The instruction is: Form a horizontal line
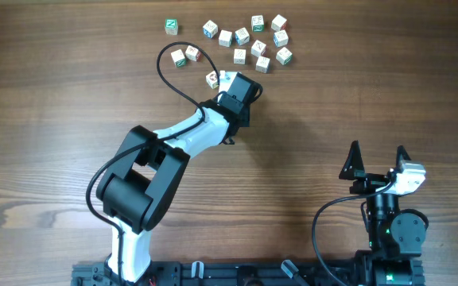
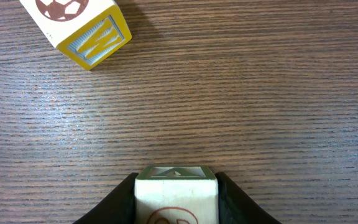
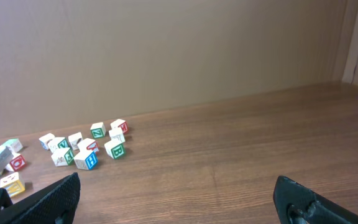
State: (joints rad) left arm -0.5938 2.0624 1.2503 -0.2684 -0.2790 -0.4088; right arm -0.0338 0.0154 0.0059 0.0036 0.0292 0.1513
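Two left fingers [image 2: 114, 208] clamp a cube [image 2: 176, 194], its lower part cropped; right fingers [image 3: 48, 199] gape empty.

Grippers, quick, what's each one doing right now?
Left gripper: closed on a white letter cube.
Right gripper: open, holding nothing.

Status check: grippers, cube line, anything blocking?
Left gripper shut on a small white wooden letter cube. Right gripper open, parked aside. No line formed; other white cubes scattered. Nothing blocking.

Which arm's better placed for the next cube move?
Left. The left gripper has its jaws closed on a cube beside the loose cubes; the right gripper, jaws open, sits far back from them.
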